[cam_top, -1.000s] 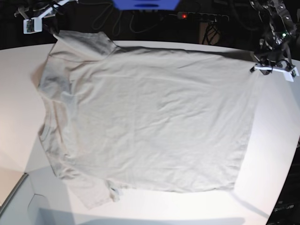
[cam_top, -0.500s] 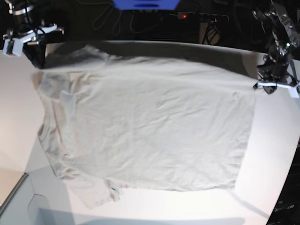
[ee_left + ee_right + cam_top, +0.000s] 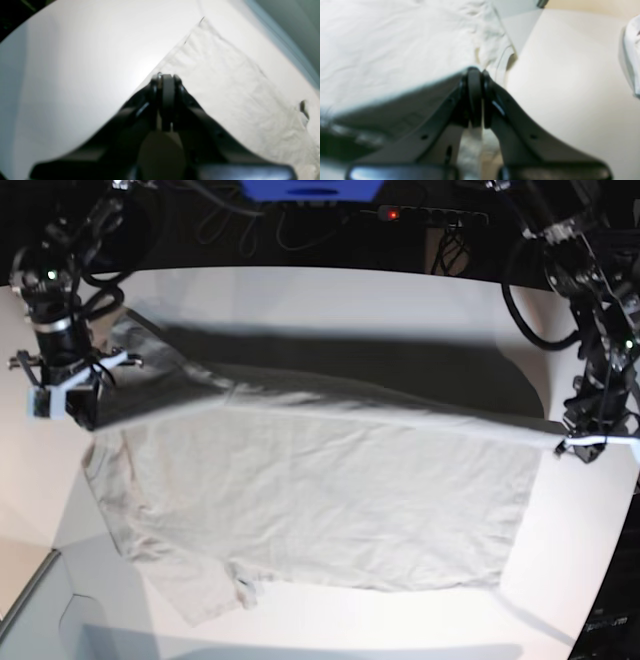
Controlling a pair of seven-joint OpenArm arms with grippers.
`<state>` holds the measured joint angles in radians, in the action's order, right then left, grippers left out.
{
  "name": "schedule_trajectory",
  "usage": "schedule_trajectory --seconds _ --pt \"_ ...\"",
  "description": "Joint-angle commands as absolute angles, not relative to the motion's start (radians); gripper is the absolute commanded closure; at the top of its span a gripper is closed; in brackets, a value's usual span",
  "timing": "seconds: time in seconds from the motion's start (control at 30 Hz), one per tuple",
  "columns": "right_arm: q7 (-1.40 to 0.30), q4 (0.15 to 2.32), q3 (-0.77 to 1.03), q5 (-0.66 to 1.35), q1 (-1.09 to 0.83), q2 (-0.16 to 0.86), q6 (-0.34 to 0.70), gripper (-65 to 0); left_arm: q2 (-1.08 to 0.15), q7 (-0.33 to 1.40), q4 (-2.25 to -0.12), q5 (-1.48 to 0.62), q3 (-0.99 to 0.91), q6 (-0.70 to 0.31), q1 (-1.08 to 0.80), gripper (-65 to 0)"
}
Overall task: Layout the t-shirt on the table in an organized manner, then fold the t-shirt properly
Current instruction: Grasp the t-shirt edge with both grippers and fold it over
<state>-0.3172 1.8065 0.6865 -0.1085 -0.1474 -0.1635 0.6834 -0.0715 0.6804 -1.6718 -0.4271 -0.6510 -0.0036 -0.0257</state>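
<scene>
- The near hem edge of the t-shirt (image 3: 320, 490) and its near sleeve are seen lying flat on the table (image 3: 590, 560), unchanged from a second ago.
- The middle of the t-shirt remains spread on the table, with light creasing only.
- The far edge of the t-shirt, already lifted a second ago, is now drawn toward the near edge; a broad shadow is cast on the table behind it.
- The right claw (image 3: 62, 392) is pressed together, pinching the far sleeve corner of the t-shirt, as confirmed in the right wrist view (image 3: 476, 72).
- The left claw (image 3: 590, 445) is pressed together on the far hem corner of the t-shirt (image 3: 225, 82).
- Layout is judged complete; the first lengthwise fold is judged under way, with the far edge carried over the body of the t-shirt.
</scene>
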Motion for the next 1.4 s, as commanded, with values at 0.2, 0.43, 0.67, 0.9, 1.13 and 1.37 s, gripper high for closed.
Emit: schedule_trajectory --seconds 0.2,0.43,0.67,0.9,1.13,1.37 --pt "-0.286 1.638 0.676 -0.171 0.013 -0.14 0.698 0.0 -0.087 0.662 -1.506 -0.433 -0.65 -0.005 0.067 0.0" --pt "-0.285 1.489 0.625 -0.231 0.114 -0.073 0.698 0.0 -0.145 0.653 -1.353 -0.433 -0.596 -0.005 0.148 -0.1" --pt "-0.285 1.409 0.624 -0.234 0.214 -0.07 0.698 0.0 -0.182 0.651 -1.317 -0.435 -0.542 -0.005 0.173 -0.1" --pt "-0.286 1.287 0.624 -0.234 0.263 -0.025 0.698 0.0 -0.183 0.65 -1.317 -0.435 -0.542 -0.005 0.177 -0.4" --pt "-0.291 1.241 0.619 -0.282 0.285 -0.004 0.698 0.0 -0.211 0.651 -1.178 -0.441 -0.535 -0.005 0.243 -0.5" --pt "-0.292 1.25 0.561 -0.369 0.283 -0.002 0.698 -12.3 -0.24 0.661 -1.116 -0.441 -0.479 -0.005 0.294 -20.7"
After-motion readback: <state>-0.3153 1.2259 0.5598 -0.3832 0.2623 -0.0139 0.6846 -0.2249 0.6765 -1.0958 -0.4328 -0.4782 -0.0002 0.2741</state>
